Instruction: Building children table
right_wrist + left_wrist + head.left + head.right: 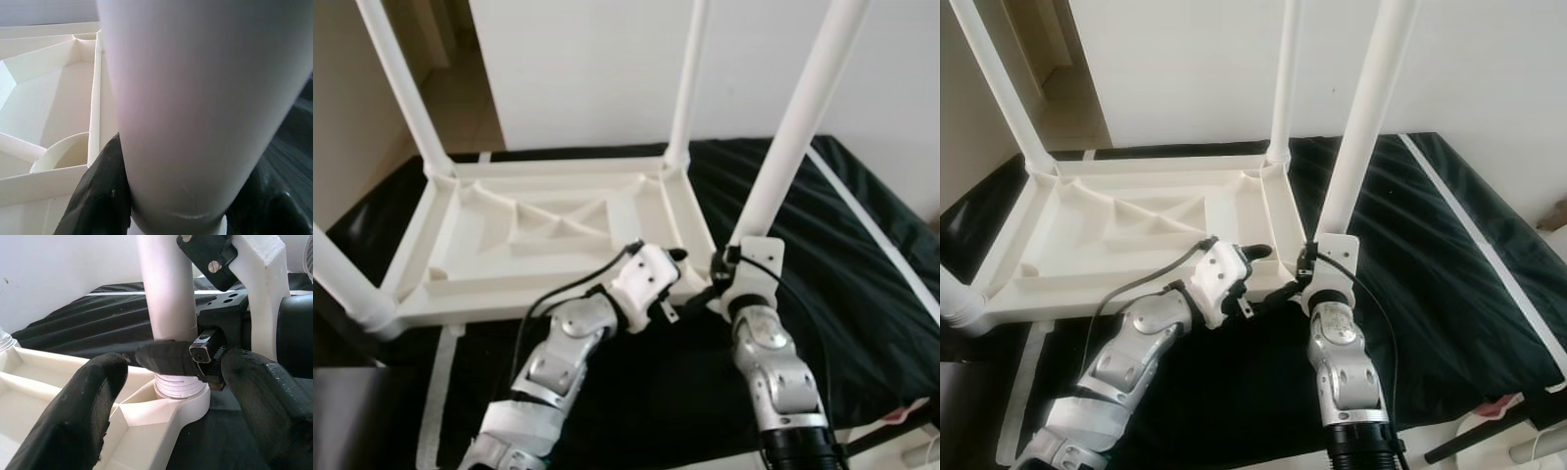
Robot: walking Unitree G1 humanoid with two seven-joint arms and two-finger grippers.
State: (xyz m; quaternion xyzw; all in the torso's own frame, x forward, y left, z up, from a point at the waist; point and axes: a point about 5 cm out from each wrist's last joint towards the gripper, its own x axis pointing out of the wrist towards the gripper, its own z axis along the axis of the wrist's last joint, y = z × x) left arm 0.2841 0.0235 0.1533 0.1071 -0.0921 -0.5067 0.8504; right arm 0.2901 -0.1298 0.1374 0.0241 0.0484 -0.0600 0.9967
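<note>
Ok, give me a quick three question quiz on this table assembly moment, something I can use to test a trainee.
1. True or false: the white tabletop lies upside down on the black cloth.
2. How many table legs stand upright in its corner sockets?
3. Multiple choice: what is the right gripper doing? A) hanging idle B) clamping the near right leg close to its socket C) lifting the tabletop

Key:
1. True, its ribbed underside faces up.
2. Four.
3. B. The left gripper sits open beside that same leg base.
</note>
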